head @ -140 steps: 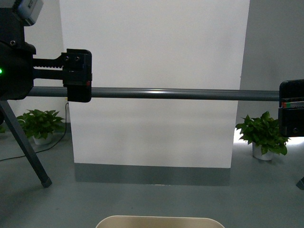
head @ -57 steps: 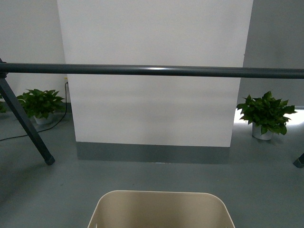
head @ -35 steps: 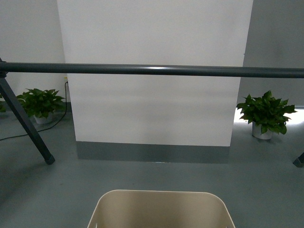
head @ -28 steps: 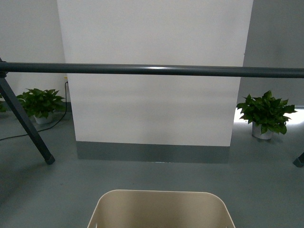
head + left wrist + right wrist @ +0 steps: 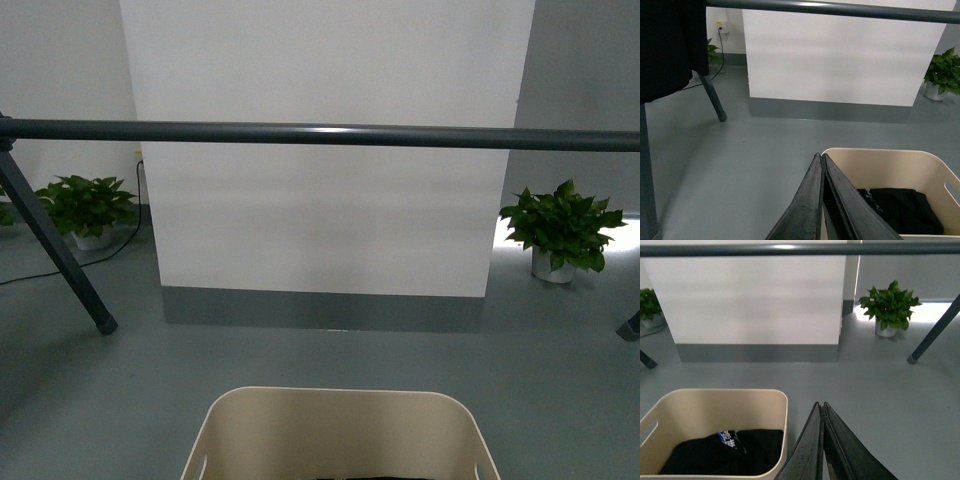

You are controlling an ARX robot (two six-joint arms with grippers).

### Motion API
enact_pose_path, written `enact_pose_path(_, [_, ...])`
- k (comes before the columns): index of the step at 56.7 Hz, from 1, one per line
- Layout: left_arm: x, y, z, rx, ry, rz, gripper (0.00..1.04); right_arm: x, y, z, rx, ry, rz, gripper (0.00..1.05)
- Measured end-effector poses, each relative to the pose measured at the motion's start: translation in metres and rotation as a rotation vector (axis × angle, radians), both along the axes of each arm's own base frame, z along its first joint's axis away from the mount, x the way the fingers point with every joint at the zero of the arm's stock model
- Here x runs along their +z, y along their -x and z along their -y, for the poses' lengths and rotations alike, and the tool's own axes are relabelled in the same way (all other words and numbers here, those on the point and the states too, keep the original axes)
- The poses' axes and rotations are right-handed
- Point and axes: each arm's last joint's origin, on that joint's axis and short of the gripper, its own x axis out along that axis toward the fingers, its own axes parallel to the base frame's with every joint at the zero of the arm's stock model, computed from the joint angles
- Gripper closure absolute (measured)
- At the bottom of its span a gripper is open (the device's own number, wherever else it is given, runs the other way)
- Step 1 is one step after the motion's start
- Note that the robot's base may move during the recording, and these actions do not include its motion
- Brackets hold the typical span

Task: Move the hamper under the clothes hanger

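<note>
The hamper [image 5: 340,432] sits before the clothes hanger [image 5: 320,134]; both grippers clenched empty, potted plants [image 5: 563,230] flanking.

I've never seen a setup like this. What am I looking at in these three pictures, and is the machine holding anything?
This is a robot with two arms, each ending in a gripper. One picture comes from a camera on its body, looking ahead; the other two come from cameras on its wrists.

Ahead stands a clothes hanger, a long dark bar on angled legs, before a white wall panel, with potted plants at either side. On the grey floor, nearer the robot than the bar, sits a beige hamper with black clothing inside.

In each wrist picture the dark wedge is that arm's gripper: left gripper, right gripper. Both are shut, fingers together, and hold nothing. One sits beside each end of the hamper.
</note>
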Motion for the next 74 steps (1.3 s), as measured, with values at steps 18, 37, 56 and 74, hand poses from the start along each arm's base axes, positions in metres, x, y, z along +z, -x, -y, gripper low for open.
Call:
enact_pose_path(18, [-0.003, 0.012, 0.000, 0.000, 0.000, -0.007, 1.01, 0.002, 0.002, 0.000, 0.002, 0.000, 0.027, 1.03])
enact_pose_path(37, [-0.003, 0.012, 0.000, -0.001, 0.000, -0.006, 0.97, 0.002, 0.002, 0.000, 0.000, 0.000, 0.027, 0.87])
enact_pose_path(56, [-0.003, 0.012, 0.000, -0.001, 0.000, -0.006, 0.49, 0.002, 0.002, 0.000, 0.000, 0.000, 0.027, 0.39])
enact_pose_path(74, [-0.003, 0.012, 0.000, -0.001, 0.000, -0.006, 0.07, 0.002, 0.002, 0.000, 0.000, -0.001, 0.027, 0.08])
